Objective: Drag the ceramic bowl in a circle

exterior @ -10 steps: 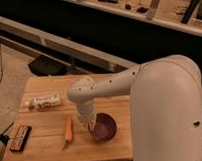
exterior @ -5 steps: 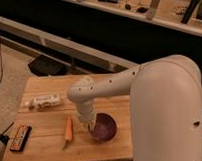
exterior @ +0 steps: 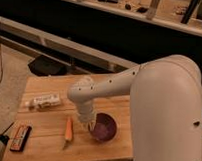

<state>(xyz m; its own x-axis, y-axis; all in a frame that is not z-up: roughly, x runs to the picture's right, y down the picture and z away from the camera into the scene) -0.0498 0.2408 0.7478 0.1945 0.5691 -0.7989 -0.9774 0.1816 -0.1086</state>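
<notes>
Claw (exterior: 91, 125) sits at bowl (exterior: 105, 128) left rim, near counter (exterior: 47, 146) front edge; its opening cannot be told. Contact step judged underway; next move calls for steady sideways pull along a curve.

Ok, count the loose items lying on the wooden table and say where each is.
4. Ceramic bowl front centre, with the gripper at its left rim; carrot left of it; white packet back left; dark packet front left. The arm may hide more.
</notes>
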